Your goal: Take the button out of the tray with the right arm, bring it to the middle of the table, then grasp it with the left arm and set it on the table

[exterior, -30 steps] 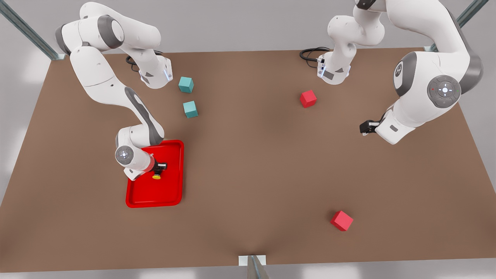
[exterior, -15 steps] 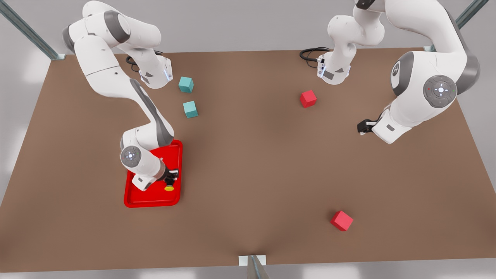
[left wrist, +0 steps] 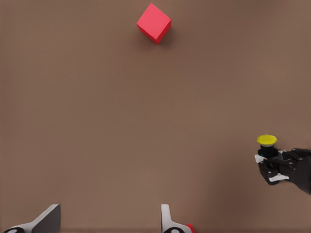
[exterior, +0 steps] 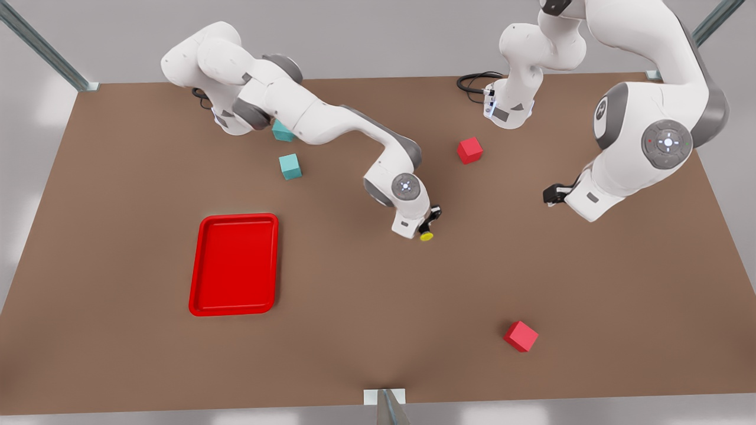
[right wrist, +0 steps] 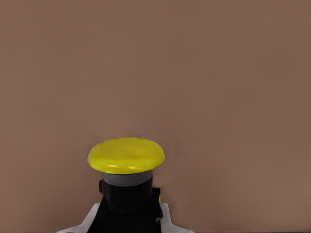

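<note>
The button (exterior: 426, 236), a yellow cap on a dark body, hangs over the middle of the brown table (exterior: 354, 330), and my right gripper (exterior: 430, 222) is shut on its body. Up close, the right wrist view has the button (right wrist: 126, 158) cap outward, held by the right gripper (right wrist: 128, 216). The red tray (exterior: 234, 264) lies bare at the front view's left. My left gripper (exterior: 551, 194) waits at the front view's right, open. Its fingers (left wrist: 48, 221) are spread wide, and farther off are the button (left wrist: 267, 141) and the right gripper (left wrist: 274, 162).
Two red cubes sit on the table, one (exterior: 470, 150) beyond the button and one (exterior: 520, 336) near the front edge. A teal cube (exterior: 290, 166) lies behind the tray, another (exterior: 281, 133) partly under the right arm. The left wrist view includes a red cube (left wrist: 154, 23).
My right arm has lifted the button out of the tray and swung it toward the front view's right, to the table's middle. The tray is left empty. The left arm has barely shifted.
</note>
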### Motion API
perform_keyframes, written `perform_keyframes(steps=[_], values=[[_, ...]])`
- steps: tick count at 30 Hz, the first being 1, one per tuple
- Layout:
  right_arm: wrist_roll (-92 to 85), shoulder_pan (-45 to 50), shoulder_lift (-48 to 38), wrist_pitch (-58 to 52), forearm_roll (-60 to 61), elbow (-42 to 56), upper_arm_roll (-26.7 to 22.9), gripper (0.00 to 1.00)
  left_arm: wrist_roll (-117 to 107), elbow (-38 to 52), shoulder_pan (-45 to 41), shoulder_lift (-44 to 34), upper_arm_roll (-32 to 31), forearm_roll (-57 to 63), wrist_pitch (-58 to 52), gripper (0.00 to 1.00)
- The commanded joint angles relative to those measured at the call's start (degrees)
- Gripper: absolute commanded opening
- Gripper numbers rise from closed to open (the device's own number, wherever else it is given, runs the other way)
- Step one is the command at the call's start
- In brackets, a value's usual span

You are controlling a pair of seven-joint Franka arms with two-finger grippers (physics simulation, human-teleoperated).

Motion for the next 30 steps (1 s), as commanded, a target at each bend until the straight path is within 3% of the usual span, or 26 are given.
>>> perform_keyframes(steps=[1, 5, 7, 8, 9, 13, 30], values=[[34.96, 0.93, 1.72, -2.42, 0.44, 1.68, -0.94, 0.37, -0.01, 0.03, 0.00, 0.09, 0.02, 0.03, 0.09, 1.00], [37.42, 2.33, 3.83, -0.75, 0.44, 2.82, -2.95, 0.39, -0.01, 0.03, 0.00, 0.09, 0.02, 0.03, 0.09, 1.00], [37.42, 2.42, 4.27, -0.75, 0.44, 2.74, -2.96, 0.65, -0.01, 0.03, 0.00, 0.09, 0.02, 0.03, 0.00, 1.00], [37.42, 2.51, 4.27, -0.75, 0.44, 2.73, -2.96, 0.92, -0.01, 0.03, 0.00, 0.09, 0.02, 0.03, 0.00, 1.00], [37.33, 2.51, 4.27, -0.75, 0.44, 2.73, -2.96, 1.00, -0.01, 0.03, 0.00, 0.09, 0.02, 0.03, 0.00, 1.00], [37.16, 2.07, 1.11, -1.63, 0.35, 2.12, -2.87, 1.00, -0.01, 0.03, 0.00, 0.09, 0.02, 0.03, -0.09, 1.00], [29.16, 3.57, 3.74, -0.75, 0.00, -0.08, -2.96, 1.00, -0.09, 0.03, 0.00, 1.67, 0.11, 0.30, 0.09, 1.00]])
